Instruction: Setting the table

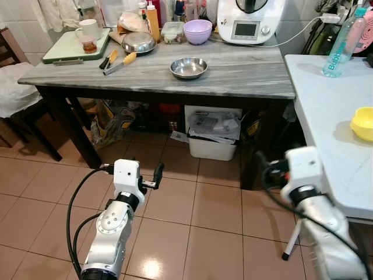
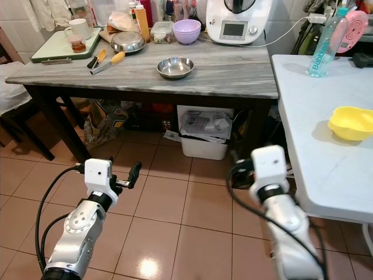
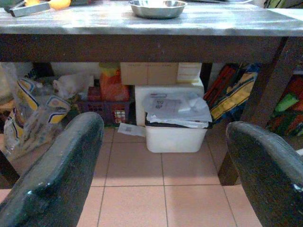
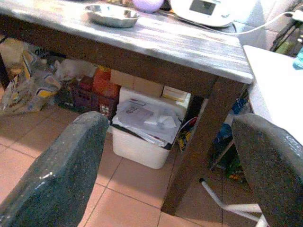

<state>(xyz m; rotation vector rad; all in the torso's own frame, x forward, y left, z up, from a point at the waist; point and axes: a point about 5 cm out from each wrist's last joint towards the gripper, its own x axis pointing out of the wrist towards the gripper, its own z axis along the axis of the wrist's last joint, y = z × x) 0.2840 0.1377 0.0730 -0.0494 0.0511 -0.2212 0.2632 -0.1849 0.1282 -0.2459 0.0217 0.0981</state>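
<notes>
Grey marble-patterned desk spans the upper half of the head views, on dark legs over a terracotta tile floor. Near its middle sits a steel bowl, alone on bare surface. Toward the upper left lie a second steel dish, tongs with yellow tips, and a green tray carrying a white mug. A lilac bowl stands at the back edge, just beside a white kitchen machine whose cable runs off to the right.

At the right of the frame a white desk holds a yellow bowl near its right edge and a clear blue bottle at the top.

Under the grey desk a white bin full of papers stands on the floor, with bags to its left.

Both arms are low in the frame, over the tiles, the left well short of the grey desk and the right close to the white one. The left tool has its two black fingers spread wide with nothing between them; through the gap its wrist view shows the bin and the steel bowl above. The right tool is likewise spread wide and holds nothing, its wrist view looking at the desk's leg and the bin.
</notes>
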